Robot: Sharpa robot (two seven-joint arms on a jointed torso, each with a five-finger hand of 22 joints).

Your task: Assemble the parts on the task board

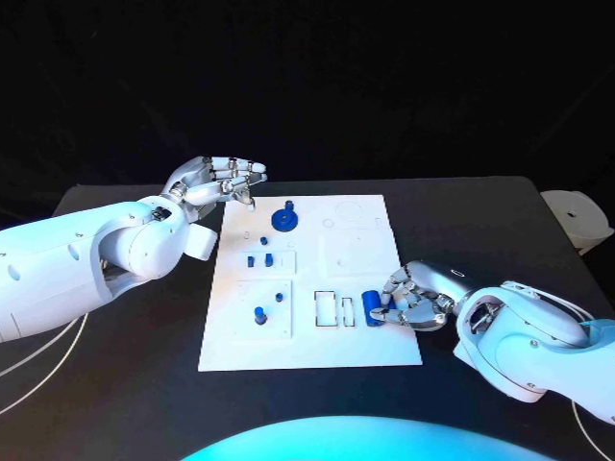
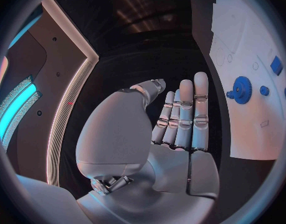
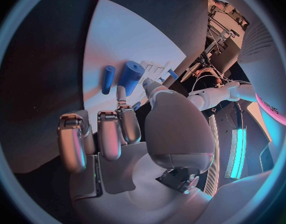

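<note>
Black table [image 1: 100, 384] under dark backdrop, white task board [image 1: 307, 331] lying mid-table. Right hand [image 1: 416, 298] at board's near right edge: fingers [image 3: 121, 127] curled, thumb and a finger close to a blue cylinder [image 1: 372, 307] that stands on the board beside the rectangular slots [image 1: 332, 309]; a slimmer blue pin [image 3: 108, 79] lies just beside it in the right wrist view. Left hand [image 1: 222, 181] hovers above the board's far left corner, fingers [image 2: 189, 114] extended side by side, holding nothing. Blue gear [image 1: 285, 220] sits on the far part of the board, near that hand. Small blue pegs [image 1: 260, 259] left of centre, another blue peg [image 1: 260, 315] nearer on the left side. White object [image 1: 579, 219] at table's far right edge.
</note>
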